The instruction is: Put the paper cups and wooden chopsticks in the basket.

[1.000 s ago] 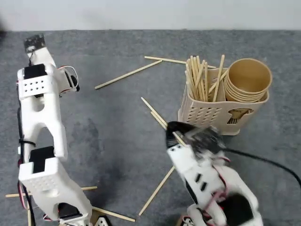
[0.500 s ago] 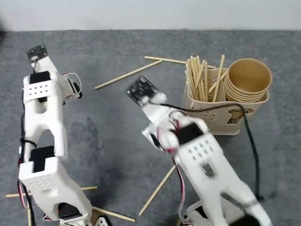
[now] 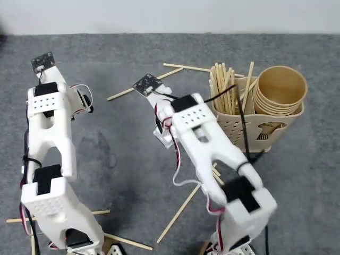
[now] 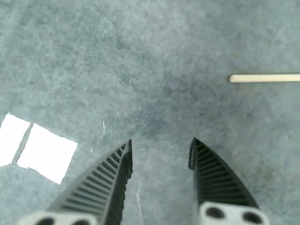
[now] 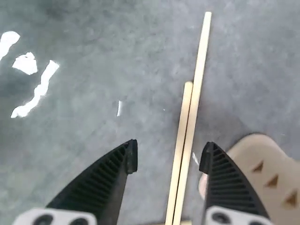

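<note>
— Looking down from the right wrist, what lies under the right gripper [image 5: 170, 149]?

— Its jaws stand spread and grip nothing. A pair of chopsticks [image 5: 190, 117] lies flat on the grey carpet [image 5: 93, 56]. The two sticks touch side by side and run through the gap between the jaws, closer to the jaw on the basket's side. A corner of the basket [image 5: 255, 164] sits just beside that jaw.

— And the left gripper [image 4: 161, 140]?

— Spread as well, with nothing in it, low over the carpet. A single chopstick end [image 4: 265, 78] lies well off to one side, outside the jaws. White patches [image 4: 47, 152] mark the carpet on the other side.

— Where are the other pieces?

— In the high view the paper cups [image 3: 280, 90] are stacked in one compartment of the basket. A bundle of chopsticks [image 3: 223, 87] stands in the compartment next to them. A loose chopstick [image 3: 178, 215] lies on the carpet near the right arm's base. Another stick [image 3: 183, 67] lies beyond the bundle, near the far edge of the carpet.
</note>
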You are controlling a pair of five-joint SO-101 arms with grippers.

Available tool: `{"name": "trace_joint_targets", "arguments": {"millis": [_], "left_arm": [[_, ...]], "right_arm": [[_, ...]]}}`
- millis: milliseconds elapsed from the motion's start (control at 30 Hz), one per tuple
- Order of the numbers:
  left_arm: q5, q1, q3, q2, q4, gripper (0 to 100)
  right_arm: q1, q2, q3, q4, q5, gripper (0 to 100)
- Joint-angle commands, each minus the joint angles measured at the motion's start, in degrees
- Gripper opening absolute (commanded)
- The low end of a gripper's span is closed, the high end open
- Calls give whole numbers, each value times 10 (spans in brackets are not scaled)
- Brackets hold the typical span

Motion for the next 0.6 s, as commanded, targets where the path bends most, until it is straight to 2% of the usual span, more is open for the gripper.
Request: {"name": "trace_joint_targets", "arguments": {"millis": [0,400,467,567], "left_arm": [[2,-4,-1,-12,-10,195],[2,-16,-1,-12,-11,195],[2,-16,-1,-12,-11,195],[2,-16,-1,-12,-11,195]], "right_arm": [[14,51,-76,5,7,230],[47,235,-188,7,8,224],[45,249,-191,15,9,167],[43,253,-191,22,33,20]]}}
